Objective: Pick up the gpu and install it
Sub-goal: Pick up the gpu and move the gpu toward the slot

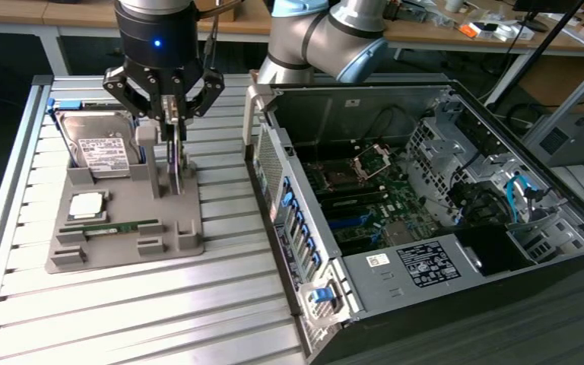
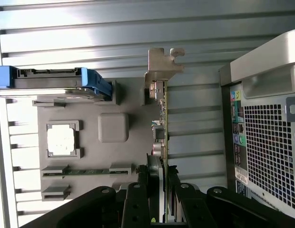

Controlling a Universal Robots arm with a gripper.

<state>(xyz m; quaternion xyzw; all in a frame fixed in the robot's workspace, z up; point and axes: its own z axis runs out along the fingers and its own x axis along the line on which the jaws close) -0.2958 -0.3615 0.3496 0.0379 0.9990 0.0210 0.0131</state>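
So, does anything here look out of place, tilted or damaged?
Nothing stands out. The thin green graphics card with the silver bracket stands upright in the flat grey holder, between the fingers of the gripper. The silver hard drive sits in its own slot.

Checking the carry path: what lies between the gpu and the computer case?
From the gpu, just the gray holder's edge, then bare slatted table up to the computer case; the exterior view shows it.
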